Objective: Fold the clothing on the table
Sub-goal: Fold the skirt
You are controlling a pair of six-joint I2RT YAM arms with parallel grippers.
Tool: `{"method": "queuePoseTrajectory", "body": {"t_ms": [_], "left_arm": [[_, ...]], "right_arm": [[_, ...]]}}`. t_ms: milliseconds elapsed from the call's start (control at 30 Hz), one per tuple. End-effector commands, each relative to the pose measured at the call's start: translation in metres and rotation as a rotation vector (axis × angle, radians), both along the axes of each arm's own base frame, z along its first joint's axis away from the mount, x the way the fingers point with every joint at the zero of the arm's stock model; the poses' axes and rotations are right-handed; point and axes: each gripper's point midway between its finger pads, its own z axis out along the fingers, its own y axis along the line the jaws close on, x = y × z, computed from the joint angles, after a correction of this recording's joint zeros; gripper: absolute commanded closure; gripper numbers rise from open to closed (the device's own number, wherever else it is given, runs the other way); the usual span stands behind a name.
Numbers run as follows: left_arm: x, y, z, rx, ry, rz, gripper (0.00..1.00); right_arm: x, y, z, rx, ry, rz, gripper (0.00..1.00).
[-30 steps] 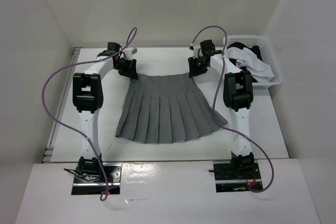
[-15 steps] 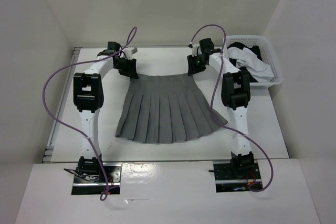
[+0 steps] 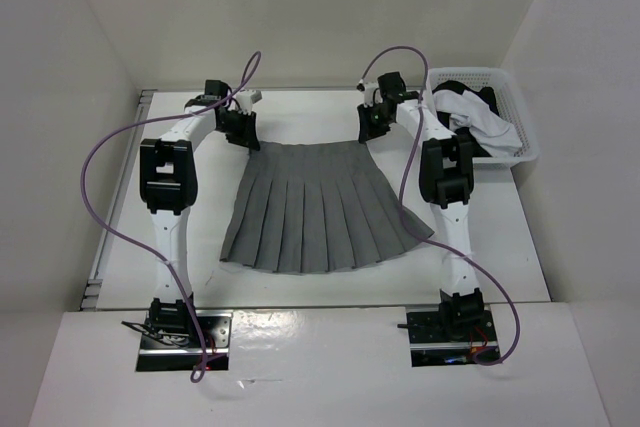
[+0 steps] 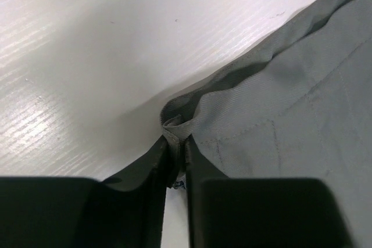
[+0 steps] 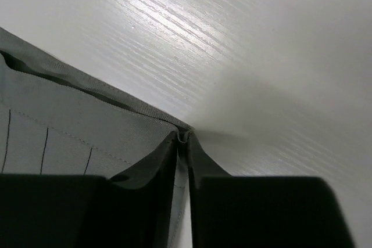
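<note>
The clothing (image 3: 320,207) is a grey pleated skirt spread flat and fan-shaped on the white table (image 3: 200,217), waistband at the far side. My left gripper (image 3: 252,140) is at the waistband's left corner, my right gripper (image 3: 364,137) at its right corner. In the left wrist view the black jaws of the left gripper (image 4: 176,143) are shut on a bunched fold of the clothing (image 4: 279,103). In the right wrist view the right gripper (image 5: 183,139) pinches the corner of the clothing (image 5: 70,126).
A white lattice basket (image 3: 525,142) holding a white-and-black garment (image 3: 470,119) stands at the back right, close to the right arm. A metal rail (image 3: 112,207) runs along the table's left edge. White walls enclose the table on three sides.
Both grippers have closed onto the waistband corners. The right gripper has shifted slightly left and toward the back. The skirt lies as before.
</note>
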Motion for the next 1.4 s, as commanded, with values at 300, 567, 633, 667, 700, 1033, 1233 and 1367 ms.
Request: {"method": "queuePoseTrajectory", "body": {"t_ms": [300, 567, 633, 667, 700, 1033, 1233, 1367], "left_arm": [[0.022, 0.000, 0.020, 0.016, -0.085, 0.002, 1.00], [0.040, -0.011, 0.063, 0.020, -0.173, -0.030, 1.00], [0.045, -0.013, 0.074, 0.011, -0.197, -0.035, 1.00], [0.044, -0.020, 0.078, 0.000, -0.199, -0.051, 1.00], [0.045, -0.020, 0.081, -0.001, -0.208, -0.051, 1.00], [0.056, -0.031, 0.124, 0.004, -0.309, -0.082, 1.00], [0.056, -0.022, 0.154, -0.002, -0.353, -0.090, 1.00], [0.042, -0.024, 0.176, -0.002, -0.388, -0.133, 1.00]], "right_arm": [[0.006, 0.008, 0.025, -0.012, -0.050, 0.035, 1.00], [0.018, 0.005, 0.062, -0.032, -0.133, 0.030, 1.00], [0.025, 0.005, 0.083, -0.031, -0.176, 0.023, 1.00], [0.029, 0.004, 0.093, -0.035, -0.197, 0.016, 1.00], [0.031, 0.005, 0.099, -0.032, -0.213, 0.016, 1.00], [0.048, 0.002, 0.165, -0.032, -0.358, -0.004, 1.00], [0.036, -0.001, 0.169, -0.047, -0.341, 0.011, 1.00], [0.024, -0.008, 0.198, -0.064, -0.393, 0.008, 1.00]]}}
